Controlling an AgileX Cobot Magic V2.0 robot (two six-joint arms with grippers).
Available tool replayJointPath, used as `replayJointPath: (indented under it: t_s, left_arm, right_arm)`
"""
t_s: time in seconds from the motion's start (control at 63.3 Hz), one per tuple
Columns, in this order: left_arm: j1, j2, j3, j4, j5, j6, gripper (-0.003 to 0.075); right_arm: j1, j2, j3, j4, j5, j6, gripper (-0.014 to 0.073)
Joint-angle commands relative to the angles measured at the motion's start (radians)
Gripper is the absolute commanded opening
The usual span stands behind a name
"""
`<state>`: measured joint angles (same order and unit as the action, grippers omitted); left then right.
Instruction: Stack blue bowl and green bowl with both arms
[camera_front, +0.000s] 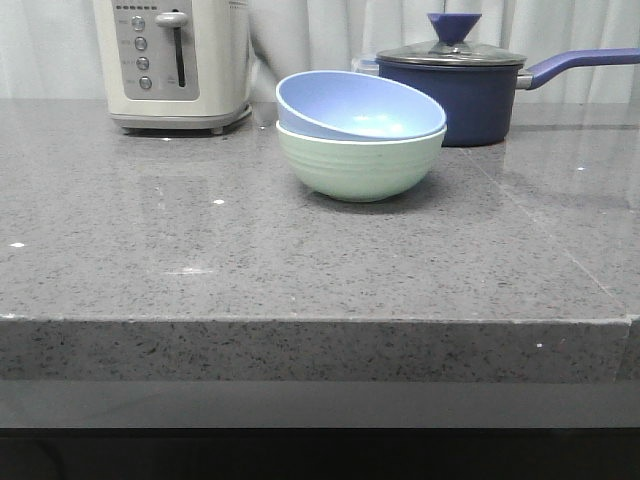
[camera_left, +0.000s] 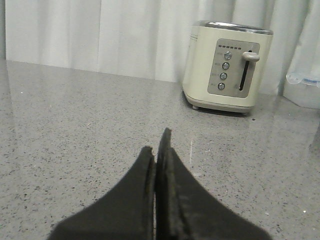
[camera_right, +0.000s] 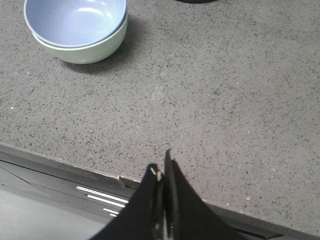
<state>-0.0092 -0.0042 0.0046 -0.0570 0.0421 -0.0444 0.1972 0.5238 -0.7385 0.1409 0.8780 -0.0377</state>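
The blue bowl (camera_front: 350, 105) sat nested inside the green bowl (camera_front: 360, 165), tilted a little so that its rim rode higher on the side toward the toaster (camera_front: 175, 60) and dipped toward the saucepan (camera_front: 465, 90). The pair stood on the grey stone table (camera_front: 200, 260) toward its far edge, about midway between the table's left and right edges, with the toaster near the far left corner and the dark lidded saucepan just behind and to the right of the bowls.

Neither arm showed in the front view. In its wrist view the left claw (camera_left: 159, 150) had its fingers pressed together with nothing between them, low over bare table and facing the toaster. The right claw (camera_right: 161, 167) was likewise closed and empty, hanging over the near edge of the table, well apart from the bowls, which lay farther in toward the far edge.

Judged from how things lay, the stacking itself looked done: one bowl was in the other, and both claws were clear of them. What was left seemed to be only the retreat to rest. The one doubtful point was the blue bowl's tilt; if a level seat were wanted, the next move would call for a claw to open, reach in from the near edge and press or nudge the raised rim down, gently enough not to slide the green bowl toward the saucepan.
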Motion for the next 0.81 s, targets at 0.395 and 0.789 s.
replayJointPath:
  t_s: [0.395, 0.789]
  left_arm:
    - [-0.009, -0.018, 0.005, -0.004, -0.084, -0.005, -0.0020]
    - [-0.009, -0.018, 0.005, -0.004, -0.084, -0.005, -0.0020]
  right_arm:
    - [-0.078, -0.101, 0.103, -0.027, -0.236, -0.043, -0.0057]
    - [-0.190, -0.489, 0.632, 0.006, -0.772, -0.091, -0.0057]
